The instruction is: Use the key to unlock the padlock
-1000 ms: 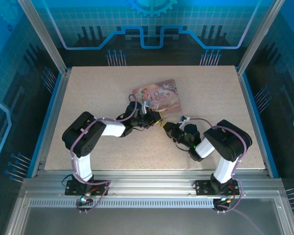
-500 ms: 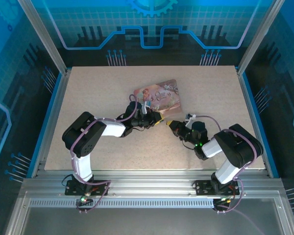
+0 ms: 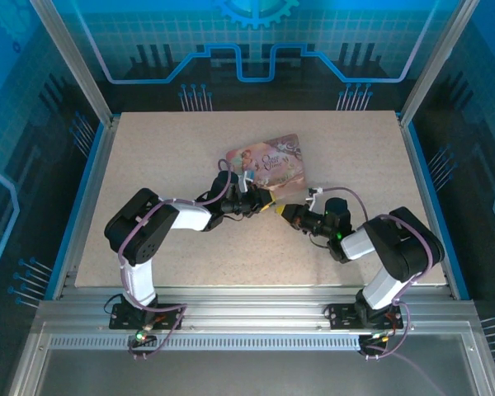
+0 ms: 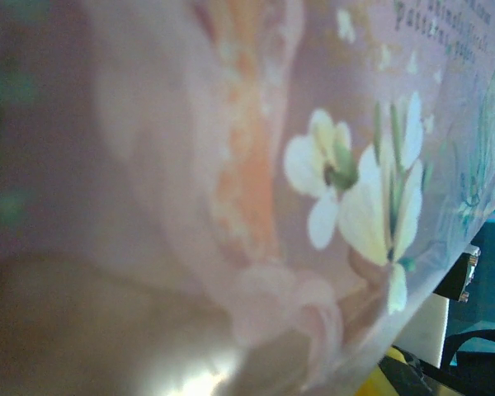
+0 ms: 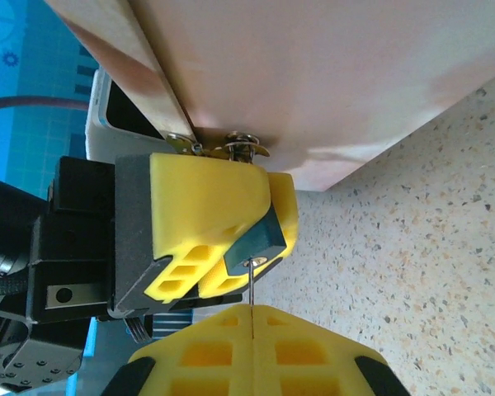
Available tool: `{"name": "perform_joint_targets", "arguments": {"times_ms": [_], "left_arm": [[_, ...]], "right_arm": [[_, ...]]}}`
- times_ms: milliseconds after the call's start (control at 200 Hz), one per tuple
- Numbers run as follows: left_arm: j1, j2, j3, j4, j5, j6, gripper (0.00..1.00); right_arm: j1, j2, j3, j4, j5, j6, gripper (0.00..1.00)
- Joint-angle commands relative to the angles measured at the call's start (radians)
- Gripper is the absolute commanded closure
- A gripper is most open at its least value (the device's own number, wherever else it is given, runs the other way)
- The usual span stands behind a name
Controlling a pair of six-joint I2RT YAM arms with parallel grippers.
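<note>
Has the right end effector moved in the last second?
Yes: the right end effector swung its rear toward the table's right edge; its tip stayed beside the left end effector.

Table point(image 5: 412, 272): speckled, matt, grainy. Tin point(image 4: 231, 165): printed, glossy, smooth; clasp point(image 5: 239, 148) bright metal. Fingers point(image 5: 206, 214) of left gripper point(image 3: 261, 203): matt yellow plastic, moulded cavities. Key point(image 5: 252, 289), edge-on: thin bare metal.

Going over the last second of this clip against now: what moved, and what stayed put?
The right hand backed off slightly to the right, away from the left hand, as the right arm swung outward and its wrist levelled. No grasp or release is visible; the right hand pinches a thin metal blade, apparently the key. The left hand and the pink tin stayed put.
</note>
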Motion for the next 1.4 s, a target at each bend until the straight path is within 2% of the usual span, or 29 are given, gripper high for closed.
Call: {"name": "perform_joint_targets", "arguments": {"times_ms": [0,340,1396], "left_arm": [[0.001,0.004,-0.009,0.014,0.082,-0.068,0.87],[0.004,0.003,-0.018,0.022,0.084,-0.071,0.87],[0.008,0.015,-0.029,0.057,0.091,-0.091,0.87]], "right_arm": [[-0.009,0.028,0.022,0.026,-0.032,-0.013,1.00],[-0.010,0.066,0.026,0.097,-0.021,0.030,1.00],[-0.010,-0.015,0.007,0.041,-0.008,0.030,1.00]]}}
